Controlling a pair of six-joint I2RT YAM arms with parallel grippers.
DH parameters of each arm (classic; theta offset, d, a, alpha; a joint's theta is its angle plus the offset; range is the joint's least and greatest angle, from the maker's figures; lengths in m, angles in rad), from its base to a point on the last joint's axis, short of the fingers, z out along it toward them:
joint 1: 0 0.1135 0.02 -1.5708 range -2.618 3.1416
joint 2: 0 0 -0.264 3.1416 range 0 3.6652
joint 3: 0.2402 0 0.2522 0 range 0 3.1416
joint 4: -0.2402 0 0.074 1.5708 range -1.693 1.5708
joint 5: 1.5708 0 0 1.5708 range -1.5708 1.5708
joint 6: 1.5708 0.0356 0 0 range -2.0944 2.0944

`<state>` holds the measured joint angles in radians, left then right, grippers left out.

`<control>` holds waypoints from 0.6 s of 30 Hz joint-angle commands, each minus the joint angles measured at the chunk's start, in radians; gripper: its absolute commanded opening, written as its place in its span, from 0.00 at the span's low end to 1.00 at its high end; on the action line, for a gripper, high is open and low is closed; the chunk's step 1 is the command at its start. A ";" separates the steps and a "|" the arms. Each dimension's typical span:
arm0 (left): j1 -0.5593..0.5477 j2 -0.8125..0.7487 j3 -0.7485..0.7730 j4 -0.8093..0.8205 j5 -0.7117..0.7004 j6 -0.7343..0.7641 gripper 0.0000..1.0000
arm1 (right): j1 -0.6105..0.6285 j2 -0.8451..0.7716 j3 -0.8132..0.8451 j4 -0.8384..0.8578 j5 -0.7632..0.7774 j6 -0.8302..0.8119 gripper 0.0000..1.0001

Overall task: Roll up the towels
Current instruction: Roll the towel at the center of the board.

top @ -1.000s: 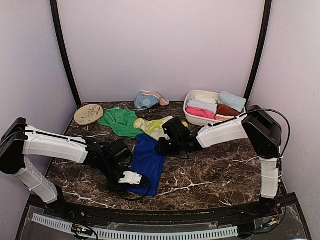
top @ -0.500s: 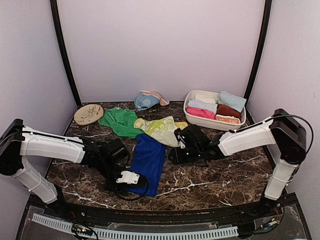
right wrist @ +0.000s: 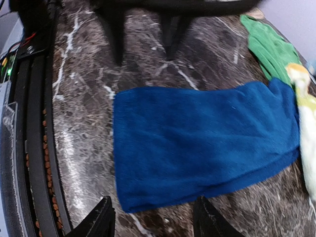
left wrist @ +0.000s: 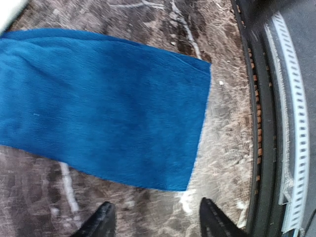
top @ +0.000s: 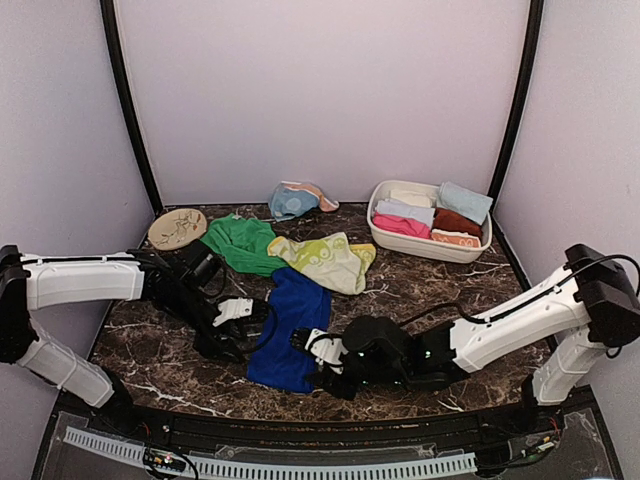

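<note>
blue towel (top: 288, 318) has one near corner hidden by right pincer (top: 308, 345).

Flat royal blue towel (top: 288, 330), unrolled, green towel (top: 240, 243) and yellow-green towel (top: 325, 260) loose behind — rolled towels (top: 425, 215) far right

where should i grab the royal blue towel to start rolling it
Pinch the royal blue cloth towel at its near short edge, one corner per arm, from the near side. It lies flat, lengthwise toward the back, that straight edge free.
</note>
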<state>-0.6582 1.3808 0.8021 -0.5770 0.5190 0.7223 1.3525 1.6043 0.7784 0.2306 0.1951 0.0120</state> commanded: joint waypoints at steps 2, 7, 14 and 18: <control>0.021 -0.163 -0.037 0.120 -0.161 -0.076 0.91 | 0.061 0.148 0.103 0.020 0.006 -0.172 0.51; 0.037 -0.172 -0.049 0.103 -0.198 -0.080 0.99 | 0.062 0.227 0.154 0.008 -0.002 -0.217 0.46; 0.069 -0.215 -0.081 0.134 -0.154 -0.064 0.91 | 0.062 0.274 0.165 -0.015 -0.034 -0.202 0.41; 0.081 -0.203 -0.087 0.093 -0.044 -0.020 0.92 | 0.060 0.293 0.162 -0.035 -0.021 -0.175 0.39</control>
<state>-0.5877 1.1923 0.7349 -0.4648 0.3752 0.6636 1.4132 1.8709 0.9222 0.2131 0.1764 -0.1814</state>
